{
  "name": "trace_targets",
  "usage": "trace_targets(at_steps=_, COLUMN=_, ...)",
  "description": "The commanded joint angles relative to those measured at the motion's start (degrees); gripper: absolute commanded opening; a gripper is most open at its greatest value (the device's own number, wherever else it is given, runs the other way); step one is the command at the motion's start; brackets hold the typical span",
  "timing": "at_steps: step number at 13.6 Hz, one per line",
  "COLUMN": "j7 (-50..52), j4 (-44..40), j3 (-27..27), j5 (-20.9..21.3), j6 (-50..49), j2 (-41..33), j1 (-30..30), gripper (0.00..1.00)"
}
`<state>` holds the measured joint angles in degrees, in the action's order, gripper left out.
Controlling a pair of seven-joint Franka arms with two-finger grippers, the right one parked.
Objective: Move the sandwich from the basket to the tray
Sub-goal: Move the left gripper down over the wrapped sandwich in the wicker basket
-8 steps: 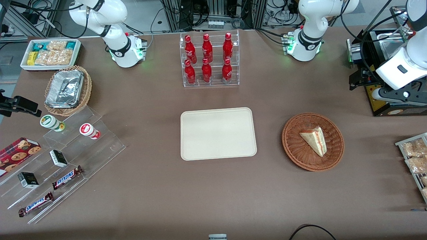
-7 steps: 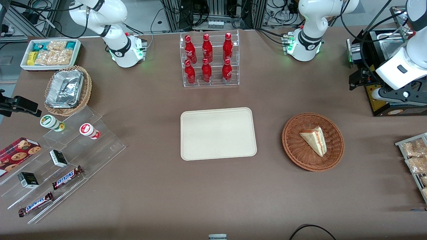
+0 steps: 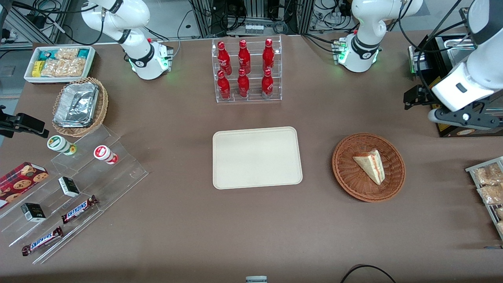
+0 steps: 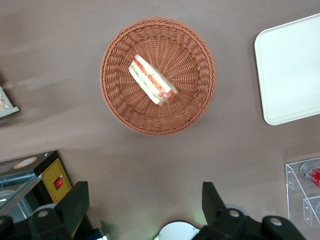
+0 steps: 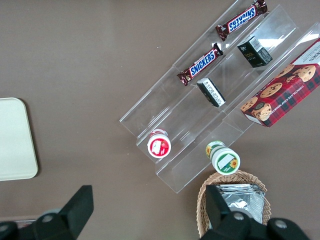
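Note:
The sandwich (image 3: 369,165), a pale wedge with red and light filling, lies in the round reddish-brown wicker basket (image 3: 346,173). The cream tray (image 3: 257,157) lies flat beside the basket, toward the parked arm's end, with nothing on it. The left arm's gripper (image 3: 412,97) hangs high over the table, farther from the front camera than the basket and toward the working arm's end. In the left wrist view the gripper (image 4: 142,200) is open and empty, with the sandwich (image 4: 152,80), the basket (image 4: 195,100) and a tray corner (image 4: 292,70) below it.
A clear rack of red bottles (image 3: 246,70) stands farther back than the tray. A black machine (image 3: 452,59) and a rack of snack packets (image 3: 487,184) sit at the working arm's end. Clear steps with candy bars (image 3: 74,184) and a tan foil basket (image 3: 78,106) sit at the parked arm's end.
The left arm's gripper has moved a little toward the basket and the middle of the table. The sandwich, basket and tray have not moved.

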<state>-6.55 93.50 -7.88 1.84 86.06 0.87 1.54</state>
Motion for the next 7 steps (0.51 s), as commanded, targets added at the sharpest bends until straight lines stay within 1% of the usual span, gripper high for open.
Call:
trace_targets(at_steps=1, j7=0.67, j4=3.51, j3=-0.12, j5=0.0, j6=4.45, j2=1.59, j1=-0.14, gripper=1.0)
trace_targets(at_steps=3, j7=0.67, j4=5.28, j3=-0.12, j5=-0.09, j6=6.3, j2=2.82, j1=-0.14, gripper=1.0)
trace_targets(at_steps=7, j7=0.93, j4=5.72, j3=-0.12, j5=0.09, j6=10.34, j2=7.21, j1=-0.14, gripper=1.0)
